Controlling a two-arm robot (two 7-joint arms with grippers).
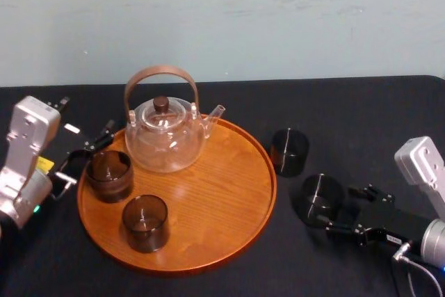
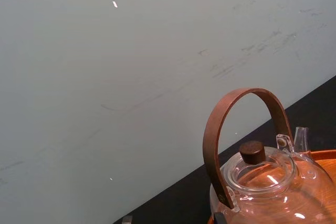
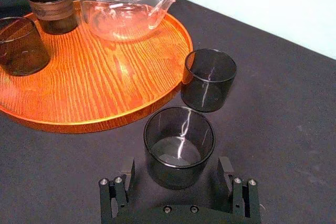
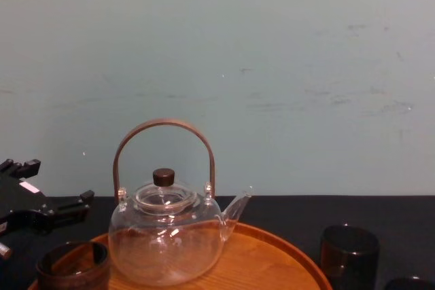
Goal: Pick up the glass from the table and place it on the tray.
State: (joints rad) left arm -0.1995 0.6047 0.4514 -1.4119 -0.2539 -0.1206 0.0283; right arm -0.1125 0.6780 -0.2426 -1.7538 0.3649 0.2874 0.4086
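**Grasp Lined Up, Glass Not Yet Lifted**

Nearest the robot, the right gripper (image 3: 176,167) sits low over the table (image 1: 368,113) with its jaws open on either side of the near glass (image 3: 179,141). A strip of black shows between each finger and the glass wall, so nothing is gripped. This dark glass stands upright on the table, just off the right rim of the tray (image 1: 208,196). Just beyond it, a second dark glass (image 1: 289,151) also stands on the table, close to the rim.

On the tray are a front brown glass (image 1: 145,222) and a rear brown glass (image 1: 109,175), with the teapot (image 1: 165,137) behind them. The left gripper (image 1: 85,158) hangs at the tray's left edge beside the rear brown glass, jaws apart and holding nothing.

As I judge it, the task is at the grasp. Closing, lifting, carrying and setting down on the bare right half of the tray are all left to do.

The chest view cuts off the tray's front. How deep the right fingers reach around the glass is hard to tell.
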